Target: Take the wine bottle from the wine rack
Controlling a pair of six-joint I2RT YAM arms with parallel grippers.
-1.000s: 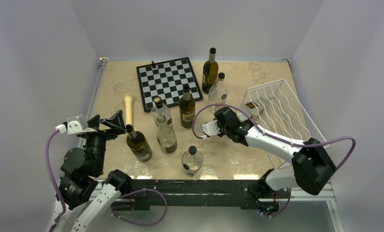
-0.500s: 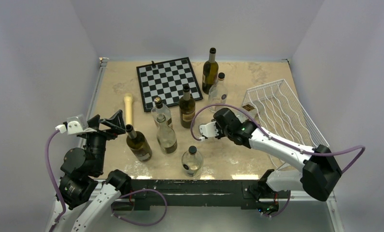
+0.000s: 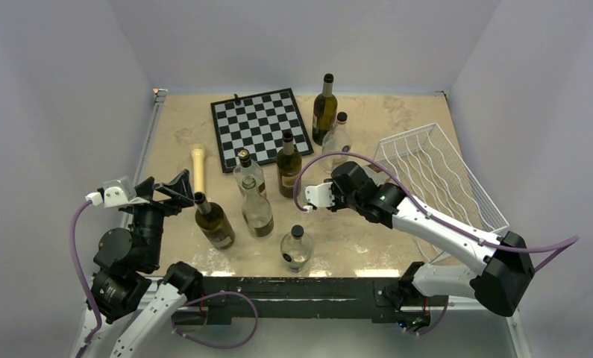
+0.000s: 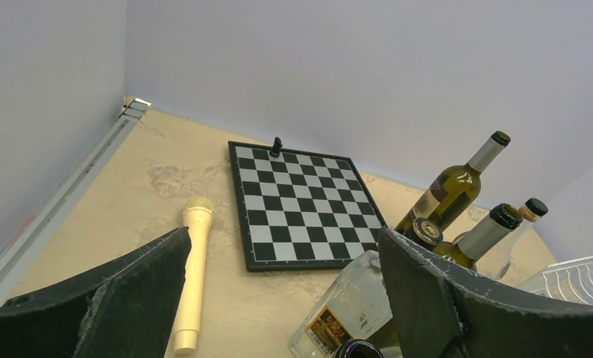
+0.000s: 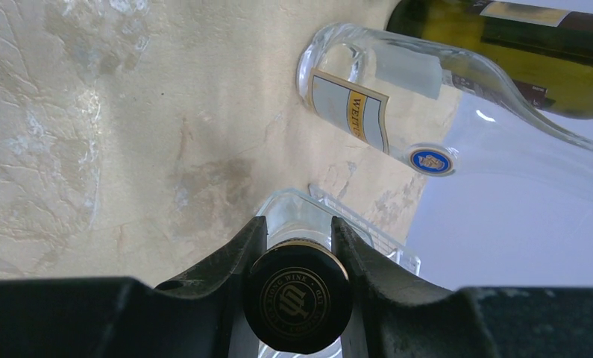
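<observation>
- White wire forms the wine rack [image 3: 444, 173], which is set at the right edge of the table [image 3: 175, 123]; its wavy rows are seen best from above.
- The wine bottle [image 5: 298, 298] is shown clearly only by the right wrist camera. It is clear glass with a black, gold-printed cap, and its neck is clamped just below the cap between the fingers of the right gripper [image 5: 298, 224].
- From above, the right gripper is found left of the rack, over the table, so the bottle is off the rack. The bottle itself is partly hidden there beneath the wrist.
- Past the fingers, a clear labelled bottle [image 5: 368, 97] and a dark green bottle [image 5: 517, 45] are seen. From above these are shown upright side by side, between the chessboard [image 3: 261, 128] and the rack.
- The left gripper [image 4: 282, 242] is held at the near left with its fingers spread wide and nothing between them.
- In its wrist view a small dark piece [image 4: 277, 146] is seen at the chessboard's far edge, and a cream stick [image 4: 191, 276] is seen lying left of the board.
</observation>
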